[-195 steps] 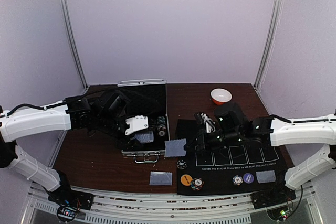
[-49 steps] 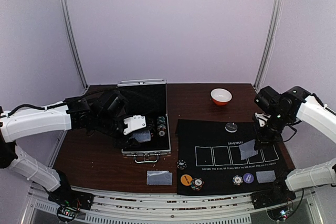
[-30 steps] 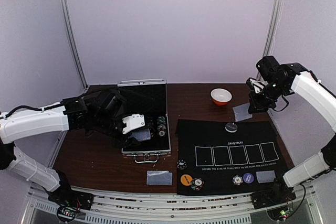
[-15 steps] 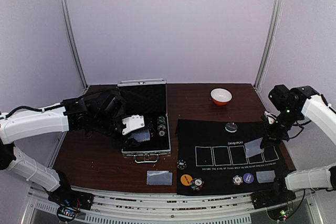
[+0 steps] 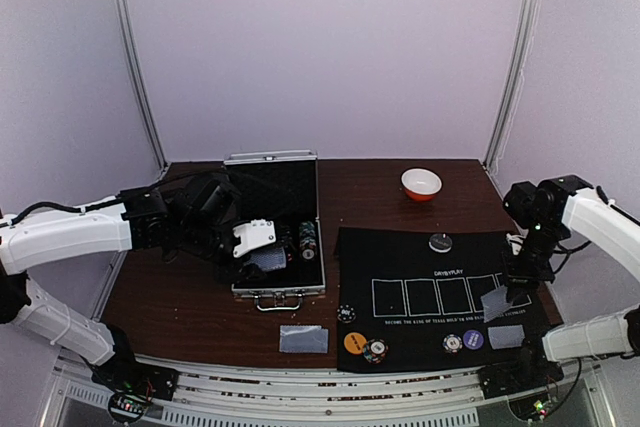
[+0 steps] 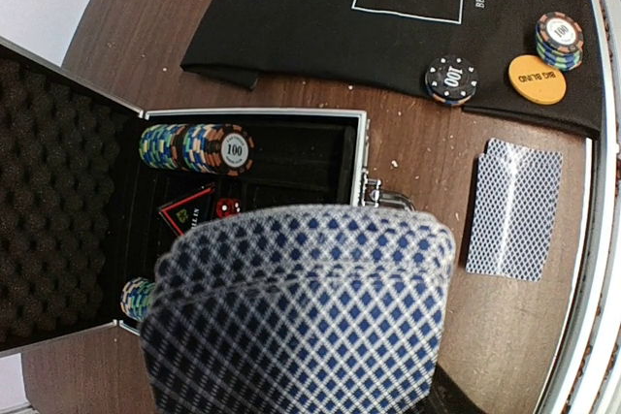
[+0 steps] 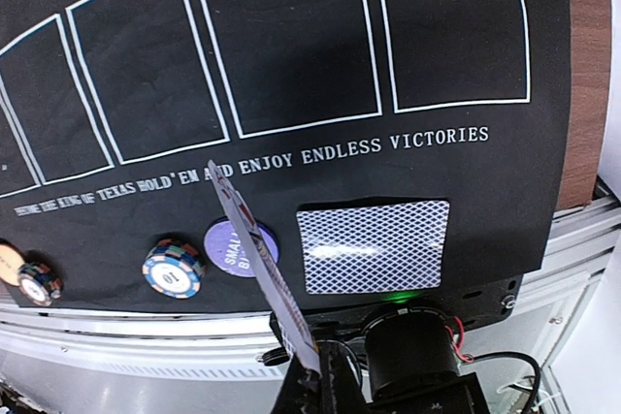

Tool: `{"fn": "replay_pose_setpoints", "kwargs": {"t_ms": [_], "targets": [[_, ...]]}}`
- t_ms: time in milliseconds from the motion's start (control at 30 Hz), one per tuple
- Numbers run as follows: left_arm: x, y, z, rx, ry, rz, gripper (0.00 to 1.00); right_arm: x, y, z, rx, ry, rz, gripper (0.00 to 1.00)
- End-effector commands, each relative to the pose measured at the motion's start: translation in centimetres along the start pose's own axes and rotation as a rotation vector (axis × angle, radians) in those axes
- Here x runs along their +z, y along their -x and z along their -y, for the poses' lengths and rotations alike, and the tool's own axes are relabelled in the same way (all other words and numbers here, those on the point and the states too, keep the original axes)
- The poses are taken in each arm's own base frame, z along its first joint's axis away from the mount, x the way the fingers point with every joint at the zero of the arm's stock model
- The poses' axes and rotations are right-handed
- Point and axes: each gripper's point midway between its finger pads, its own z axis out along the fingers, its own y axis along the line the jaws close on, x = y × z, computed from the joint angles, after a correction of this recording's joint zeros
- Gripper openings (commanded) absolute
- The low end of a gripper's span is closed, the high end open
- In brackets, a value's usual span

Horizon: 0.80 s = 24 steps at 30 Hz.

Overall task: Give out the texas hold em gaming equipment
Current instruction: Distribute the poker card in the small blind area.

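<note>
blurred card deck (image 6: 301,312), orange disc (image 7: 8,261) cut off

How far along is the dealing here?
Done: both near spots have face-down grey-blue cards, a striped chip stack and a round disc. In hand: right gripper pinches one card over the black felt mat; left gripper holds the deck above the open silver case. Left: the mat's printed boxes are bare; more chips sit in the case.
</note>
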Motion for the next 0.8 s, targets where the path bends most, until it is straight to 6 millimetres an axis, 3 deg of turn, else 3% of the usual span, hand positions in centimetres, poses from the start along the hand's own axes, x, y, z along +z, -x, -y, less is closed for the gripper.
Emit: {"fn": "replay_pose_setpoints", "kwargs": {"t_ms": [0, 333, 633, 767], "targets": [[-0.4, 1.3, -1.0, 0.008, 0.031, 0.054, 0.52, 0.0, 0.1, 0.6, -0.016, -0.078, -0.014, 0.00], [0.1, 1.1, -1.1, 0.009, 0.031, 0.036, 0.52, 0.6, 0.1, 0.3, -0.055, -0.125, -0.044, 0.00], [0.2, 0.9, -1.1, 0.009, 0.032, 0.025, 0.52, 1.3, -2.2, -2.5, -0.103, -0.006, -0.146, 0.00], [0.4, 0.9, -1.1, 0.007, 0.026, 0.022, 0.52, 0.4, -2.3, -2.3, -0.067, 0.028, -0.067, 0.00]]}}
